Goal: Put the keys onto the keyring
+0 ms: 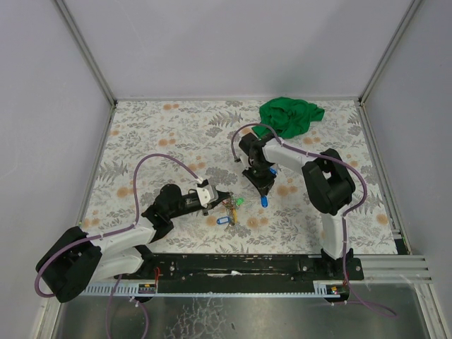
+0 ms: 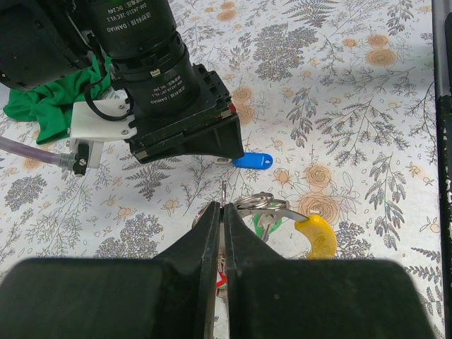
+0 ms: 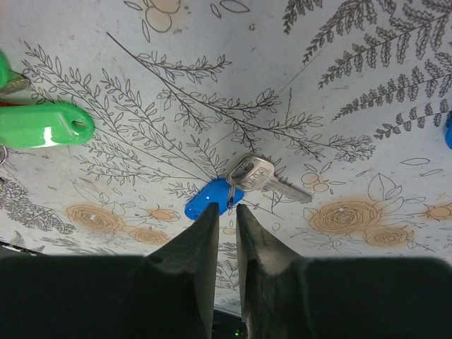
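We see the left gripper (image 2: pixel 222 212) pinched shut on the keyring (image 2: pixel 263 203), raised over the floral table (image 1: pixel 176 134), a yellow key (image 2: pixel 316 236) lying against the ring. Nearby, the right gripper (image 3: pixel 227 208) stands nearly closed astride a blue key (image 3: pixel 205 200). Whether it grips, we cannot tell.

We're seeing bright, even overhead light, soft shadows. Glare is showing on the green key head (image 3: pixel 42 126) at 9 o'clock; right-wrist fingers (image 3: pixel 201 247) are blurring at 6 o'clock.
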Motion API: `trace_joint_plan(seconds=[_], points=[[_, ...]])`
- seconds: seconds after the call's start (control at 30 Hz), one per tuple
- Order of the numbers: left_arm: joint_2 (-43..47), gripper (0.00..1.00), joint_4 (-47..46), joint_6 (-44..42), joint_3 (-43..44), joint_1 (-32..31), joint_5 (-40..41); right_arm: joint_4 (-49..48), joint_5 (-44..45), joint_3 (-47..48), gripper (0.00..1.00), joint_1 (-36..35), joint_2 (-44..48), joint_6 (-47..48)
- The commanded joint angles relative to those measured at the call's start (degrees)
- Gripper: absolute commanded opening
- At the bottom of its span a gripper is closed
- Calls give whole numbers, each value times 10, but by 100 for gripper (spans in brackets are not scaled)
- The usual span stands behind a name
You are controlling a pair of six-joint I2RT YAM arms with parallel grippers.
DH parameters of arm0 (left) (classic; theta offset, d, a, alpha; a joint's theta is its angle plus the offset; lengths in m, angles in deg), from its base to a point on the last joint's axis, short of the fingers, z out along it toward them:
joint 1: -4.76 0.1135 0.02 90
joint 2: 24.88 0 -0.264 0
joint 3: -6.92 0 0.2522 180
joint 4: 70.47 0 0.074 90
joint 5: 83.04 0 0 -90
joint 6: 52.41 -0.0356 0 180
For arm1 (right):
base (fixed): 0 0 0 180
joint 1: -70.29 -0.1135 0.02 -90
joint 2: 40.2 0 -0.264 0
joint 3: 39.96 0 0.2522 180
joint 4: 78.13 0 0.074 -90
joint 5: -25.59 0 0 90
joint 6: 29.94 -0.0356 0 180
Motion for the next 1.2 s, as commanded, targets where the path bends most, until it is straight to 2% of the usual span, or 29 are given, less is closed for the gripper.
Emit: trace_joint_plan(seconds=[0.0,0.73,0.93,1.17], points=[[9,0,-38,-1,9,-2,-5,29,-13,29,22,-4,-7,9],[8,0,-36,-1,9,-2,-6,29,-5,41,17,-4,-32,8],[9,0,-35,-2,9,-2,-6,25,-2,32,12,-4,-13,5],[7,0,-37,-1,9,-2,-5,-5,0,-10,0,-4,51,12]])
